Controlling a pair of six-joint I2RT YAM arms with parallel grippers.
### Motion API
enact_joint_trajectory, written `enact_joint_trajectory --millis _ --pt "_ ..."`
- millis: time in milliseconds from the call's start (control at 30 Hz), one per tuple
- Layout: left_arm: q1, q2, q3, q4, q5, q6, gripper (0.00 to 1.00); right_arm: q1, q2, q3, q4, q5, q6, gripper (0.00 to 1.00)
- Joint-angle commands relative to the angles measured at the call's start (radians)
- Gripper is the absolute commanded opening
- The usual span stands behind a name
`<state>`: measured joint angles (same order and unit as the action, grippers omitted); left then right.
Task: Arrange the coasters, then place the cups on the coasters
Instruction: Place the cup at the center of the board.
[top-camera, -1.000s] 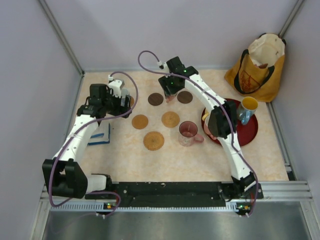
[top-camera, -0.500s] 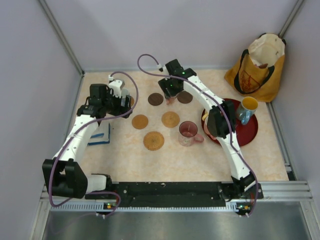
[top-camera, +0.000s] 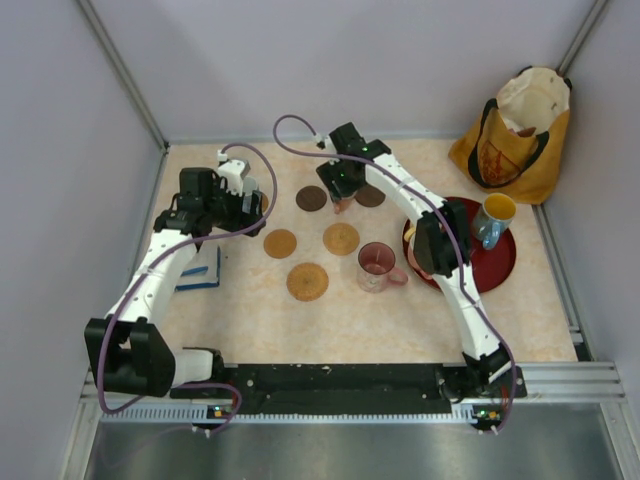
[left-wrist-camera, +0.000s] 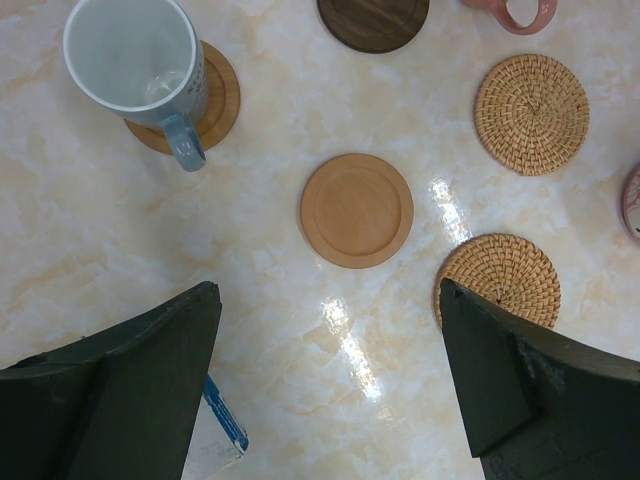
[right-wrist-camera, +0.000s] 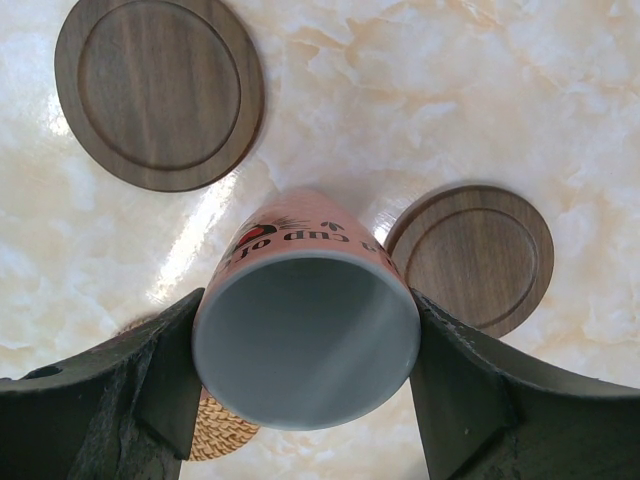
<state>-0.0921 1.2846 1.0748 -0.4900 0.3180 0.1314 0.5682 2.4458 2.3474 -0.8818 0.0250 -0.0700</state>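
Observation:
My right gripper (right-wrist-camera: 305, 297) is shut on a pink cup (right-wrist-camera: 305, 345) with dark lettering, its mouth facing the camera. The cup is over the table between two dark brown coasters (right-wrist-camera: 160, 90) (right-wrist-camera: 475, 255). From above, that gripper (top-camera: 343, 192) is at the back middle. My left gripper (left-wrist-camera: 328, 300) stands open over bare table, holding nothing. Ahead of it a blue-grey cup (left-wrist-camera: 135, 60) stands on a tan coaster (left-wrist-camera: 222, 100). A smooth tan coaster (left-wrist-camera: 357, 210) and two woven ones (left-wrist-camera: 531, 113) (left-wrist-camera: 500, 280) lie bare. A second pink cup (top-camera: 378, 266) stands on the table.
A red round tray (top-camera: 495, 268) at the right carries a blue cup with a yellow inside (top-camera: 493, 218). A yellow-orange bag (top-camera: 515, 125) stands in the back right corner. A blue and white box (top-camera: 202, 270) lies under my left arm. Walls enclose the table.
My right gripper has moved down slightly with the pink cup in it. The left arm has not moved.

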Motion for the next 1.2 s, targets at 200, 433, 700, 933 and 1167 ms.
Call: enact_joint_trajectory --millis 200,433,700,933,1167 --pt "0.005 -0.019 -0.006 0.041 0.021 0.0 0.94 0.035 -0.06 -0.02 0.037 0.016 -0.031 0.84" --pt "0.005 -0.016 -0.003 0.037 0.027 -0.003 0.94 0.035 -0.102 -0.026 0.037 0.032 -0.034 0.99" --pt "-0.026 0.021 0.036 0.036 0.004 0.004 0.94 0.033 -0.296 -0.054 0.037 0.041 -0.05 0.99" --pt "-0.152 0.148 0.18 0.021 -0.108 -0.022 0.96 -0.065 -0.64 -0.348 0.053 0.03 -0.024 0.99" --pt "-0.33 0.384 0.433 -0.039 -0.214 -0.067 0.97 -0.356 -0.987 -0.748 0.116 -0.077 -0.056 0.99"
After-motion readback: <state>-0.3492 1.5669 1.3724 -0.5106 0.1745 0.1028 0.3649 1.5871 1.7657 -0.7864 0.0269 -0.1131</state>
